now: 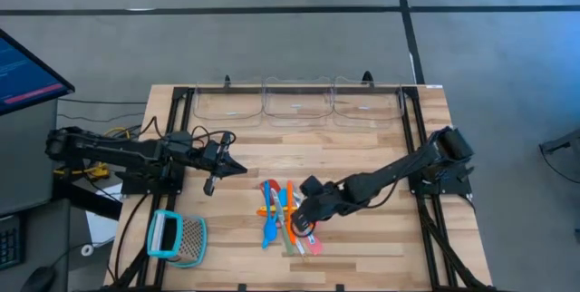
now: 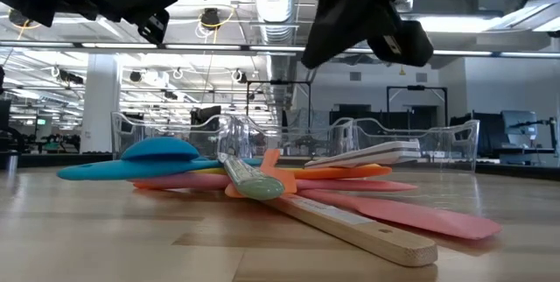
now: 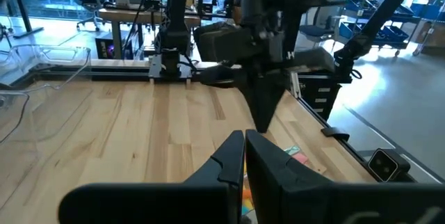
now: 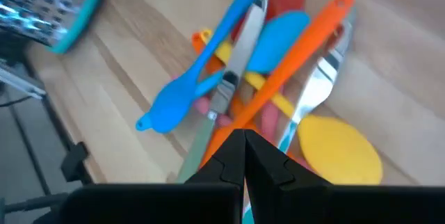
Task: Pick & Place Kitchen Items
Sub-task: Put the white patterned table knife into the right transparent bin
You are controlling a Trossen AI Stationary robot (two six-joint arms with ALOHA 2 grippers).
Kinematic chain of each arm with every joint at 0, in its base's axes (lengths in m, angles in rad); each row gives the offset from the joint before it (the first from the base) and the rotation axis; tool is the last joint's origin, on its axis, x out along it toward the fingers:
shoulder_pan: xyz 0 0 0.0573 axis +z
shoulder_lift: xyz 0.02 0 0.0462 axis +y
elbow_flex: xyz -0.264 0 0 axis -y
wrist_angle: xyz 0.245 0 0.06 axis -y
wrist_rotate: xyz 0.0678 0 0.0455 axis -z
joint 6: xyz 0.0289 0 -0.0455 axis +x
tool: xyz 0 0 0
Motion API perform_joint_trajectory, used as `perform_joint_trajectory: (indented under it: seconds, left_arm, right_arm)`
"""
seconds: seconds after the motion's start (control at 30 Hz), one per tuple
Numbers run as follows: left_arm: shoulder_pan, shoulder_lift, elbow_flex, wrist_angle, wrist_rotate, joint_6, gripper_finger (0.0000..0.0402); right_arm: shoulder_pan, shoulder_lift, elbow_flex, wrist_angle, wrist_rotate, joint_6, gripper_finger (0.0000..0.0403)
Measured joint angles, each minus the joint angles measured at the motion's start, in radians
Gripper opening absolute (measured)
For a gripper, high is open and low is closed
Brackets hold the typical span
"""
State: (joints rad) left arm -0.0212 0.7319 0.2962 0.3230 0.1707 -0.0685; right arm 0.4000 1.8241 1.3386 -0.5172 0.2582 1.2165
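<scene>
The kitchen items lie in a crossed pile (image 1: 284,216) on the wooden table near its front middle: a blue spoon (image 4: 186,88), an orange utensil (image 4: 295,60), a yellow spoon (image 4: 342,149), a silvery metal piece (image 4: 245,35) and pink and red ones (image 2: 411,212). My right gripper (image 1: 296,227) hangs shut above the pile's right side, slanting down, clear of it in the low view (image 2: 313,52). My left gripper (image 1: 243,169) is shut and held level above the table, left of the pile, with nothing in it.
A teal-framed metal grater (image 1: 177,238) lies at the front left. Three clear trays (image 1: 299,102) stand in a row along the far edge. Black rails (image 1: 412,138) run down both table sides. Bare wood lies between the pile and the trays.
</scene>
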Motion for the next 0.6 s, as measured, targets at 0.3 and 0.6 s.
perform_joint_trajectory:
  seconds: [0.3, 0.6]
  left_arm:
    - [0.0, 0.0, 0.0, 0.001, 0.0, 0.002, 0.0008]
    - [0.0, 0.0, 0.0, -0.001, 0.0, 0.003, 0.0008]
  right_arm:
    - [0.013, 0.127, 0.166, -0.145, -0.016, 0.068, 0.0]
    - [0.009, 0.193, 0.218, -0.249, -0.077, 0.068, 0.0]
